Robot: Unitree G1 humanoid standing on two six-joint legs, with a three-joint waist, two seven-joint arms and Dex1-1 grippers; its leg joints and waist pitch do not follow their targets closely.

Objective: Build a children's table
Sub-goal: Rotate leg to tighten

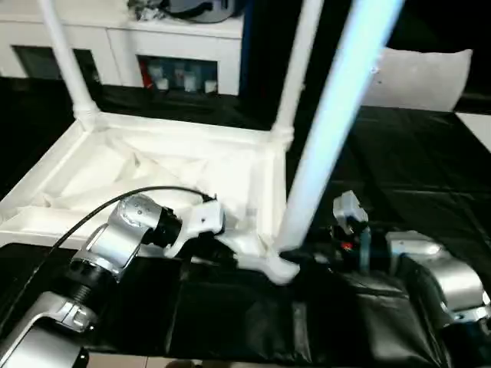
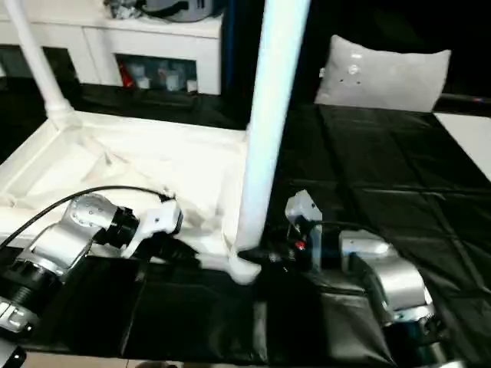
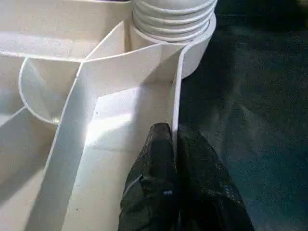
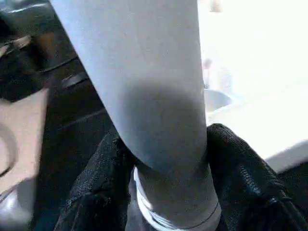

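The white tabletop [image 1: 176, 126] lies upside down on the black cloth, its rim facing up. Three white legs stand in its corner sockets: far left leg [image 1: 65, 61], far right leg [image 1: 295, 69] and near leg [image 1: 330, 130]. My left gripper [image 3: 174, 139] is shut on the near rim wall of the tabletop, close to the near corner socket [image 3: 173, 19]. My right gripper [image 4: 166, 134] reaches in from the right and is shut on the base of the near leg [image 4: 144, 86], one black finger [image 4: 240, 168] on each side, just above the socket [image 1: 280, 268].
A grey-white pillow-like bag [image 1: 418, 77] lies at the back right. A white cabinet [image 1: 176, 46] stands behind the table. A flat white board [image 1: 476, 126] shows at the right edge. A black cable [image 1: 92, 211] runs over my left forearm. Black cloth [image 1: 414, 169] covers the right side.
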